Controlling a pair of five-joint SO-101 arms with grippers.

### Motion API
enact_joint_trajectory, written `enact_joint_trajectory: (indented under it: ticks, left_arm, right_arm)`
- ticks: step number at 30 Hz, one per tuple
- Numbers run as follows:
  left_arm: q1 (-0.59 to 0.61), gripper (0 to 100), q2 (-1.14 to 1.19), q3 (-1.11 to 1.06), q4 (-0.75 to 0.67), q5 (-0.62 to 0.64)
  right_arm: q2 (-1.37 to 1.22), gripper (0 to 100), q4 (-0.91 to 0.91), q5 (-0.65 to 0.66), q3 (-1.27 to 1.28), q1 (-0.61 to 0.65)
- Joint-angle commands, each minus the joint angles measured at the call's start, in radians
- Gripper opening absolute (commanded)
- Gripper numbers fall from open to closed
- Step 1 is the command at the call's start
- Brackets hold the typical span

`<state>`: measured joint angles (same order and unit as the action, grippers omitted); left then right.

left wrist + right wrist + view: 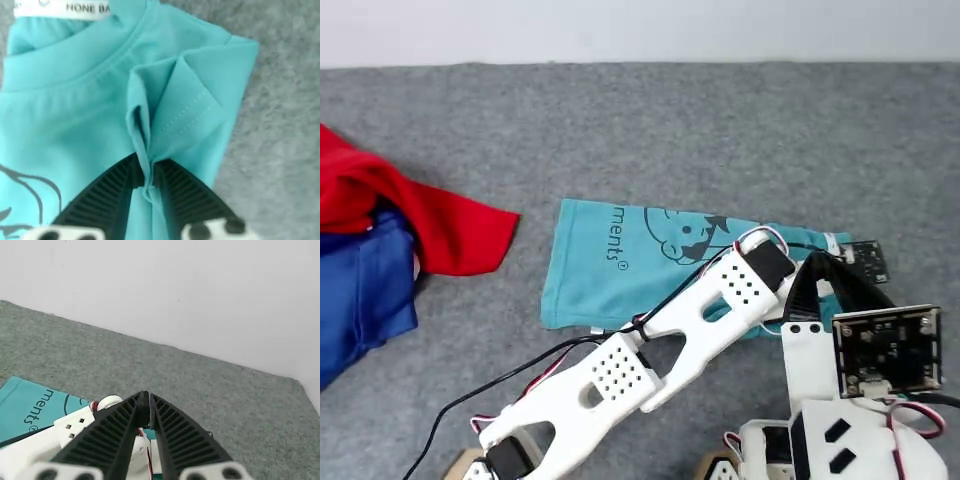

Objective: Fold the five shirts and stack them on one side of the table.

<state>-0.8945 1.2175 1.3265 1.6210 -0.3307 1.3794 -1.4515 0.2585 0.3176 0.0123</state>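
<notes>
High view: the teal shirt (610, 270) lies flat near the middle of the grey table (720, 130), folded into a long strip, printed side up. At the table's left edge a red shirt (440, 225) lies crumpled and partly over a blue shirt (365, 290); both are unfolded and well apart from the teal shirt. The left arm (620, 375) extends diagonally from the near edge across the teal shirt's near border to its right-hand end. The right arm (830, 430) stands just beside that end, its wrist raised above the table. Left wrist view: the left gripper (146, 172) is clamped on the teal shirt, both ribbed black jaws pressed against a raised fold (150, 125) of fabric. The pinched fold stands up from the rest of the cloth and lies near the collar (75, 75); a corner of the garment beyond it is doubled over onto the shirt itself. Right wrist view: the right gripper (145, 400) is closed, jaw tips touching, with nothing between them. It is held above the table and aimed toward the white wall (175, 290). Below it, part of the left arm and a strip of the teal shirt are visible.
</notes>
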Motion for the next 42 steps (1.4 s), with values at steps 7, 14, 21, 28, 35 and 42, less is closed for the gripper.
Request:
enact_joint_trajectory:
  ticks: [7, 14, 21, 28, 35, 42]
  left_arm:
    - [0.009, 2, -0.015, 0.073, -0.037, -0.06]
    - [0.031, 2, -0.008, 0.104, -0.074, -0.06]
    - [0.057, 6, -0.008, 0.102, -0.075, -0.052]
    - [0.058, 10, -0.008, 0.102, -0.078, -0.028]
    - [0.127, 9, -0.017, 0.105, -0.077, -0.031]
    - [0.123, 9, -0.017, 0.168, -0.006, -0.025]
  right_arm:
    - [0.005, 1.5, -0.004, -0.005, -0.026, 0.008]
    - [0.004, 1.5, 0.005, -0.005, 0.011, 0.008]
    - [0.005, 1.5, 0.005, -0.005, 0.015, 0.008]
    - [0.005, 1.5, -0.002, -0.005, 0.015, 0.008]
    - [0.005, 1.5, -0.002, -0.005, 0.014, 0.008]
    - [0.005, 1.5, -0.002, -0.005, 0.015, 0.008]
